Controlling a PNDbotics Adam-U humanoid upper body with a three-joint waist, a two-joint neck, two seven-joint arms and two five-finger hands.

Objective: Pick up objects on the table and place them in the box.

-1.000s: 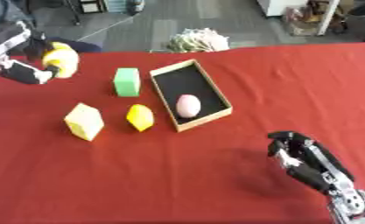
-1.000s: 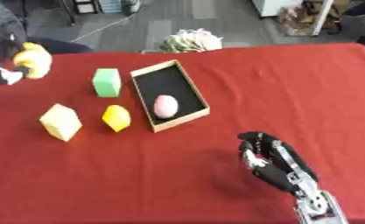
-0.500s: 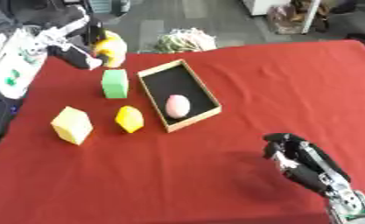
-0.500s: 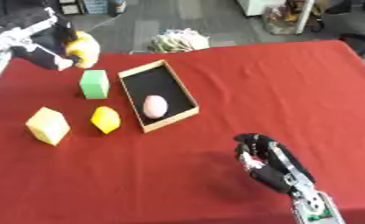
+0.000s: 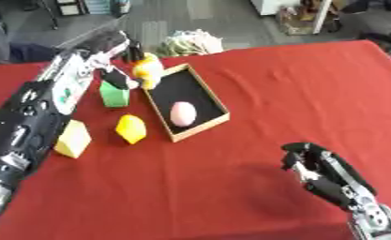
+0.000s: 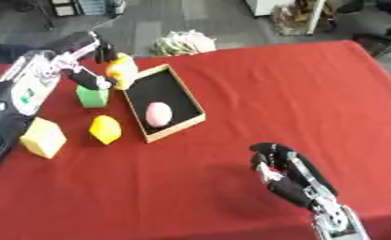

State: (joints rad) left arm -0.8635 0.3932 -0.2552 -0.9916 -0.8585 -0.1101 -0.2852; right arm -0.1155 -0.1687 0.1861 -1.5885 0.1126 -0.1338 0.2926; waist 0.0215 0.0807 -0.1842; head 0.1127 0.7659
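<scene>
Your left hand [image 5: 120, 61], curled round the yellow object [image 5: 148, 70] in the upper left just beside the box [image 5: 205, 129] rim, should carry it over the black interior, clear of the pink egg [image 5: 183, 114], before opening.

This is looking like a lab or an office-type workroom set up for robot trials. A table under a red cloth [image 5: 272, 84] is filling most of the view, and grey carpet-like flooring [image 5: 206, 16] is showing beyond its far edge at twelve o'clock. Furniture legs and clutter [image 5: 301, 14] are standing at about one o'clock, dark shelving or equipment [image 5: 83, 5] is sitting at eleven o'clock, and a pale crumpled bundle [image 5: 188, 41] is lying on the floor just past the table.
</scene>
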